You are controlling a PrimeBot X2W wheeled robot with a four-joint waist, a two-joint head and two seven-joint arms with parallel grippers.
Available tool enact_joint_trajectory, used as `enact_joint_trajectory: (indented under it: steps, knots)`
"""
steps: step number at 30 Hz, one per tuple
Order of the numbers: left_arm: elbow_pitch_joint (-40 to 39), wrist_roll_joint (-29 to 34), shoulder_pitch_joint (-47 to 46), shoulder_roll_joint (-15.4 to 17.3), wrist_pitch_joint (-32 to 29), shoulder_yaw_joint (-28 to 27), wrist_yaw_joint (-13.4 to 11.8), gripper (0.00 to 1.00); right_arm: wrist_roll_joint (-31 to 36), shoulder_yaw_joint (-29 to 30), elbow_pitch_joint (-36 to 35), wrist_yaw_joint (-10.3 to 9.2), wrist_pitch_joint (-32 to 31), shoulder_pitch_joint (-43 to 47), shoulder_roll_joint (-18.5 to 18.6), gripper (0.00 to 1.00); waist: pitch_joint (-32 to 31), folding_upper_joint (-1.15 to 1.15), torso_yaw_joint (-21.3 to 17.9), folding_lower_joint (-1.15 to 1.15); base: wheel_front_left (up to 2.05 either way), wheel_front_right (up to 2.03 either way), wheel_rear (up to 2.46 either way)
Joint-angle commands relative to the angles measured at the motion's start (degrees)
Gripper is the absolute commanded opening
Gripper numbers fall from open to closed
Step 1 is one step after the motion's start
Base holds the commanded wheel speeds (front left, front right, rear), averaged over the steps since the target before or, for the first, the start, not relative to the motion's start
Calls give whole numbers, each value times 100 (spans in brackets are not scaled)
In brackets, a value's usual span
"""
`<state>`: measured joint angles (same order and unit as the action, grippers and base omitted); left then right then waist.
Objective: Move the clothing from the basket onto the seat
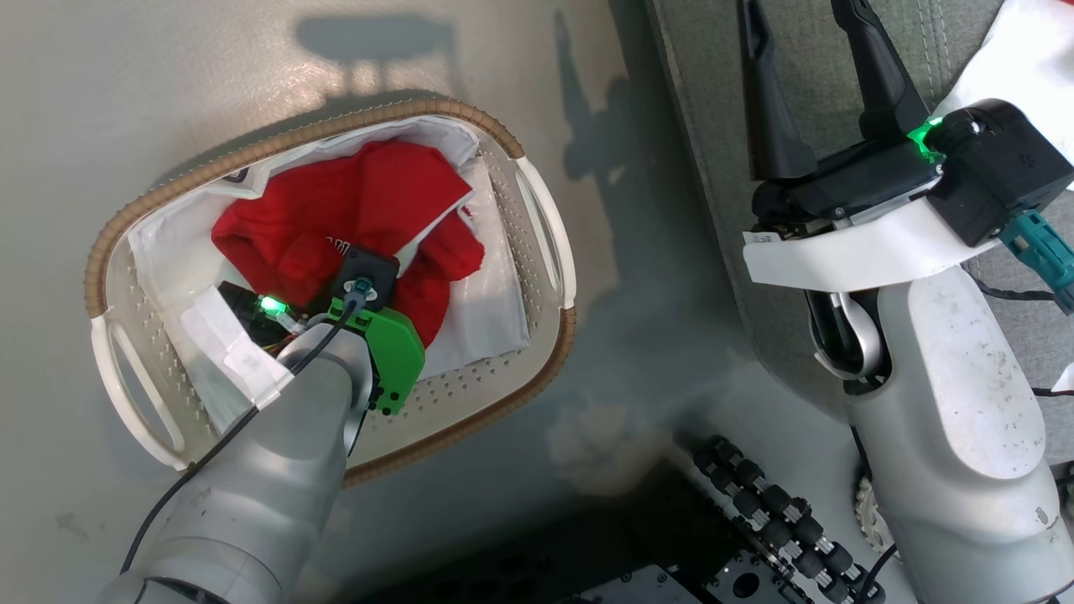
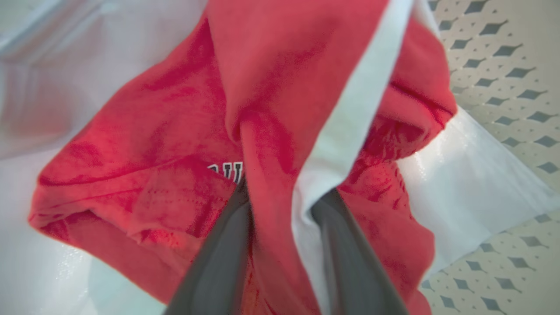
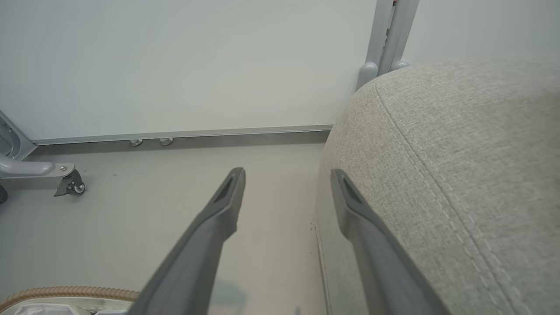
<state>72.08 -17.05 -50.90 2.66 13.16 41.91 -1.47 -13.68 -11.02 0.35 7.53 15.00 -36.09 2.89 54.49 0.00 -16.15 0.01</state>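
**Inspector:** Status of the transfer?

**Assessor:** Incomplete. The red-and-white clothing (image 1: 336, 210) lies inside the basket (image 1: 294, 138). The basket stands on the floor (image 1: 168, 84), left of the seat (image 1: 722, 126). The left arm reaches down into it. A white cloth (image 1: 1028, 50) lies on the seat at the far right. It may be a garment already delivered, but I cannot confirm that.

**Inspector:** Claws?

**Assessor:** The left claw (image 2: 284, 197) is closed on a fold of the clothing, with red fabric and a white trim band pinched between its fingers (image 2: 218, 253). The right claw (image 3: 287, 175) is spread apart and carries nothing. It hangs beside the seat's rounded left edge.

**Inspector:** Work outstanding?

**Assessor:** In my judgement, three steps are outstanding for this garment: the lift clear of the basket, the carry to the right and the release on the seat.

**Inspector:** Differences between views?

**Assessor:** In the head view the left wrist covers the grip, so closure cannot be judged there. The left wrist view settles it and shows the white liner (image 2: 459, 183) under the garment. The right wrist view adds the seat's stitched seam (image 3: 448, 197), a far wall (image 3: 175, 65) and a castor (image 3: 72, 187) at the left.
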Motion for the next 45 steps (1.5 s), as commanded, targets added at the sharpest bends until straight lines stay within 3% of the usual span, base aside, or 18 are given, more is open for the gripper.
enact_joint_trajectory:
  steps: [1,9,18,29,45]
  knots:
    - [33,-56,-100,43,-18,1,29,0,33,-8,-16,-8,25,3,9,100,-20,0,6,-1,0,0,0]
    - [80,-347,-24,43,116,-84,103,0,-52,-69,37,-8,25,-86,10,100,-191,0,-14,-1,0,0,0]
    - [-404,-783,485,41,206,-375,190,0,-121,-180,289,-8,25,97,12,100,-836,0,86,-1,0,0,0]
    - [-1188,-567,1328,115,206,-722,300,0,11,-242,708,-8,25,508,13,100,-1836,0,366,-1,0,0,0]
    - [-2642,-182,2574,51,207,-1573,654,0,126,-304,1317,-8,25,1350,16,100,-3219,0,914,-1,0,0,0]
